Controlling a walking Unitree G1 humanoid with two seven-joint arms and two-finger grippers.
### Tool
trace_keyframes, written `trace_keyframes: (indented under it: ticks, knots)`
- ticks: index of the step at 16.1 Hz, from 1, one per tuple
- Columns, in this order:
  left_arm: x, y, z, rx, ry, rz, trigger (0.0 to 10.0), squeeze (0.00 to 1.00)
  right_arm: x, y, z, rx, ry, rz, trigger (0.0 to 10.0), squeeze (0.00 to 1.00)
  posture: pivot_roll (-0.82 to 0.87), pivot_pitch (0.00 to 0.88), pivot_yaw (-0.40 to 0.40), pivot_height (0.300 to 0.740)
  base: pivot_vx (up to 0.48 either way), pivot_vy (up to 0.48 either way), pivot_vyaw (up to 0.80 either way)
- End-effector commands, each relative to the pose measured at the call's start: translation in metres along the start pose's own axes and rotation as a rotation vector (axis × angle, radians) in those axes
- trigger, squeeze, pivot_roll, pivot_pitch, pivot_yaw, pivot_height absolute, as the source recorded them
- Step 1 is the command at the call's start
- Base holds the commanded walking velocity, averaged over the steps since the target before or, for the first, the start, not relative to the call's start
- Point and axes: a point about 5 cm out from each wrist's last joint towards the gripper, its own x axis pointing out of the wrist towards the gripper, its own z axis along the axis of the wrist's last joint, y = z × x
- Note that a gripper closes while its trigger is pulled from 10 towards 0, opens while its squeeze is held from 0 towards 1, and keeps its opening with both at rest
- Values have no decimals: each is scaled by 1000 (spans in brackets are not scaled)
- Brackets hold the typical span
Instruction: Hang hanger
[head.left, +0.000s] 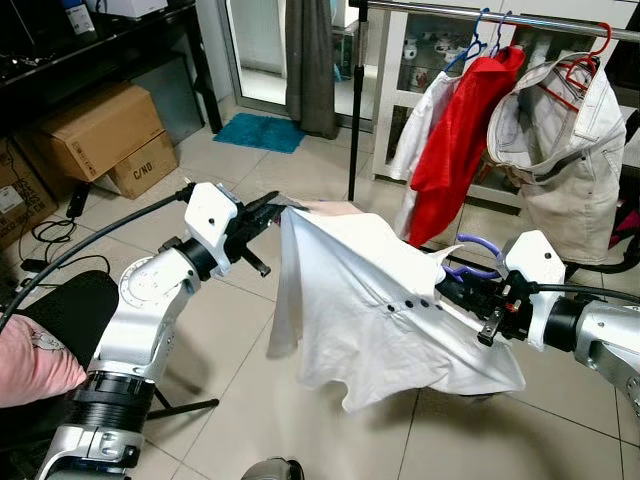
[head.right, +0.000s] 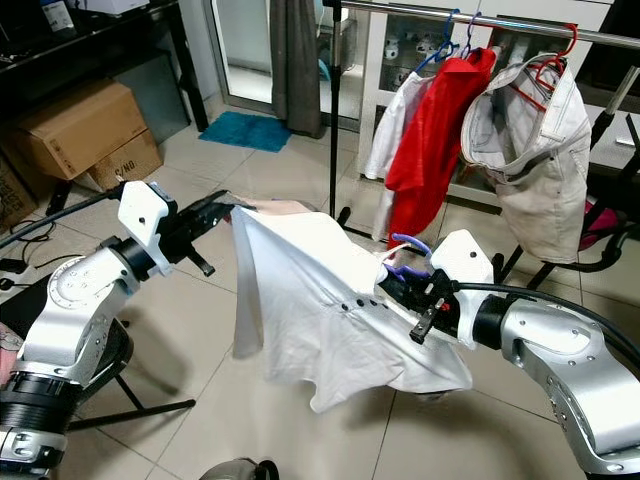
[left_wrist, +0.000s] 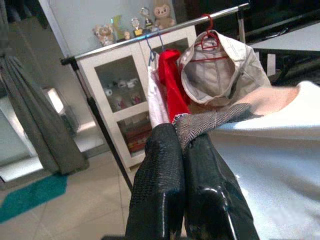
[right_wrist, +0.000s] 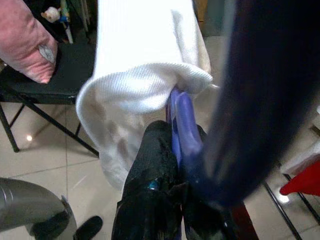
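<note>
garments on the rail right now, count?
3, all hanging from the rail: a white garment nearest the upright pole, a red one beside it, a beige one on a red hanger. Others may be hidden past the frame edge.

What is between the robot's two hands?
A white shirt on a purple hanger stretches from the left hand to the right hand, in the eye views.

Shirt (head.left: 370, 310): white matt cloth, ribbed weave. Hanger (right_wrist: 181, 120): smooth glossy purple plastic. Rail (head.left: 500, 10) shiny metal; floor (head.left: 240, 420) glossy tile.
</note>
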Motion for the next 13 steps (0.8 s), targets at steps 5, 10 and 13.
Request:
trace_keyframes:
  ticks: [5,10,13]
  knots:
    - [0,-16,-26,58,209,-126,3608,0,3,3,-2,-4,12,7,10000,0,-83,0,84,740,0,0,0]
    - [-11,4,-38,0,244,140,10000,0,0,2,-1,-6,2,0,10000,0,-84,0,81,740,0,0,0]
    - [-12,0,-37,-46,226,90,10000,1000,2,1,2,-11,-9,6,10000,0,-81,0,76,740,0,0,0]
